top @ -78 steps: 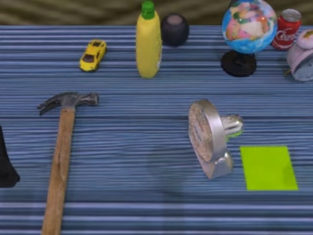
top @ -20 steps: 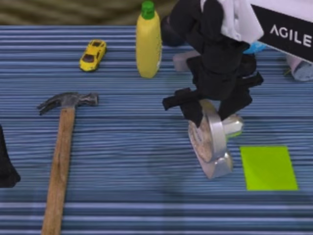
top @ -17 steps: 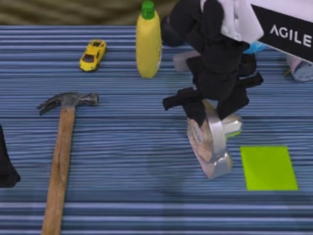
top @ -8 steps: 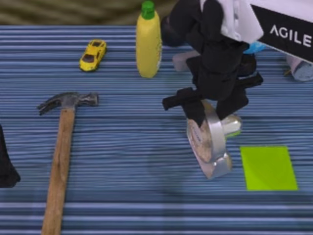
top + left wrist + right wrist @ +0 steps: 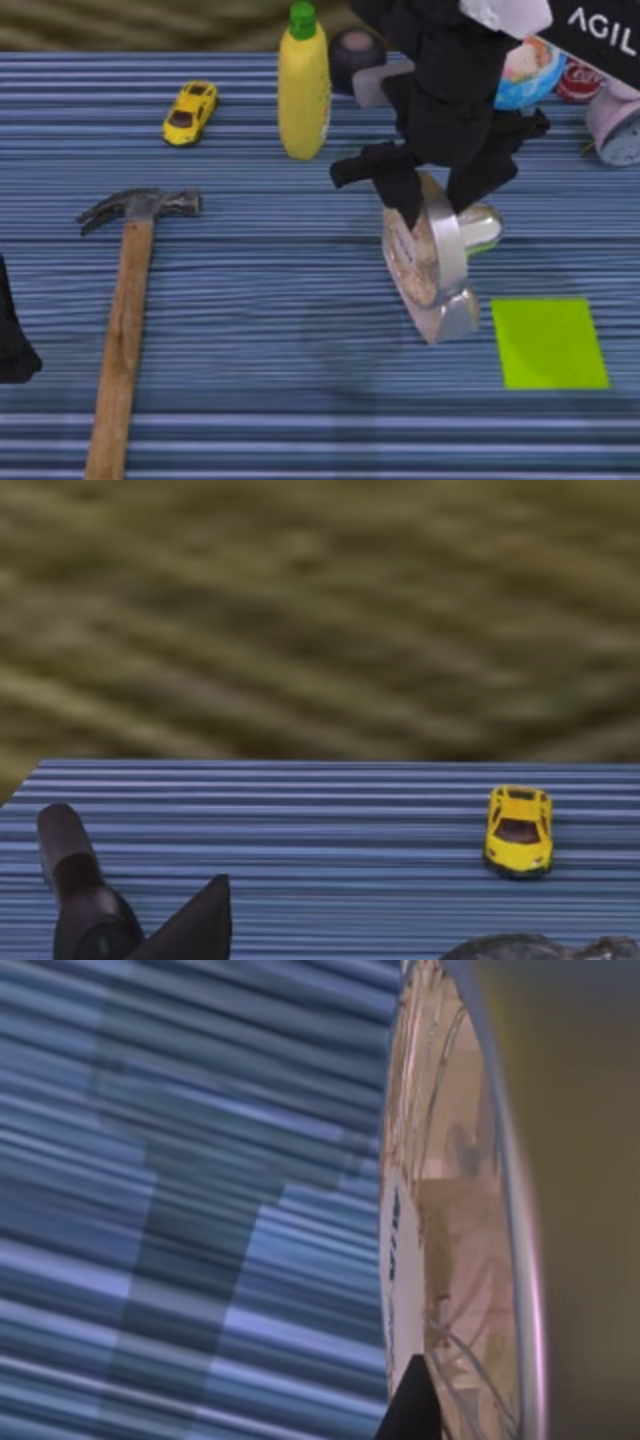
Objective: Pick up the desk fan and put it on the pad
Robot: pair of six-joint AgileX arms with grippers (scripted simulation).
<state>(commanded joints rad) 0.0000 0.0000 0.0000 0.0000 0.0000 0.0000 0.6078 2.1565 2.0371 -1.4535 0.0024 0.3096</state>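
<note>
Top view: The right gripper (image 5: 432,205) is positioned over the desk fan (image 5: 432,270), right of table centre. One black finger lies against the grille face and the other behind the ring, beside the motor housing, so the jaws are clamped on the upper rim of the desk fan. The desk fan stands upright with its grille facing the table's left side and its foot toward the near edge. The pad (image 5: 548,342) lies flat just to the right of the fan's foot; whether the two touch cannot be determined. The left gripper (image 5: 14,340) is parked at the left edge of the table, and the state of its jaws cannot be told here. A hammer (image 5: 125,310) lies on the left part of the table. A yellow toy car (image 5: 190,111), a yellow bottle (image 5: 303,85), a globe (image 5: 525,70), a red soda can (image 5: 577,80) and an alarm clock (image 5: 618,125) stand along the far edge.

Left wrist view: The left gripper's fingers (image 5: 75,890) are apart, with nothing between them. The yellow toy car (image 5: 519,829) sits farther off on the table (image 5: 300,820).

Right wrist view: The desk fan's grille (image 5: 450,1210) fills only the right part of the frame at close range, seen edge-on, with the striped table (image 5: 180,1210) behind it. One dark fingertip (image 5: 412,1400) rests against the grille.
</note>
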